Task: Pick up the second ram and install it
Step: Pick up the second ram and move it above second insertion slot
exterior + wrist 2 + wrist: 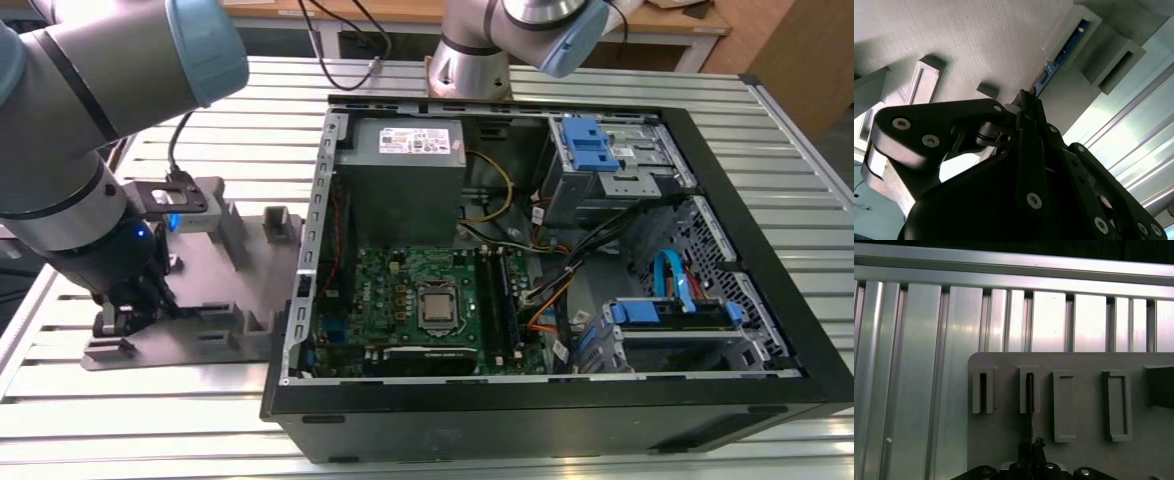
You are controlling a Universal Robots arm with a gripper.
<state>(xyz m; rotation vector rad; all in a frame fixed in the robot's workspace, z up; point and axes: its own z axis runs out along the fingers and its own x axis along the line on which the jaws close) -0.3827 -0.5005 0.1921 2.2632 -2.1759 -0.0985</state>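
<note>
The second ram (1063,53) is a thin dark blue stick standing on edge in the slotted posts of a grey tray (954,35). In the first wrist view the second ram (1030,400) shows edge-on as a dark line running from a slot toward the fingers. My gripper (1026,102) has its black fingers pressed together on the near end of the stick, which still rests in the tray. In the exterior view my gripper (118,318) is low over the tray (227,335), at the exterior view's left.
An open computer case (534,420) lies to the exterior view's right of the tray. It holds a green motherboard (394,285) with a silver chip (437,307), cables and blue drive brackets (587,145). A second robot base (470,60) stands behind. The table is ribbed aluminium (929,340).
</note>
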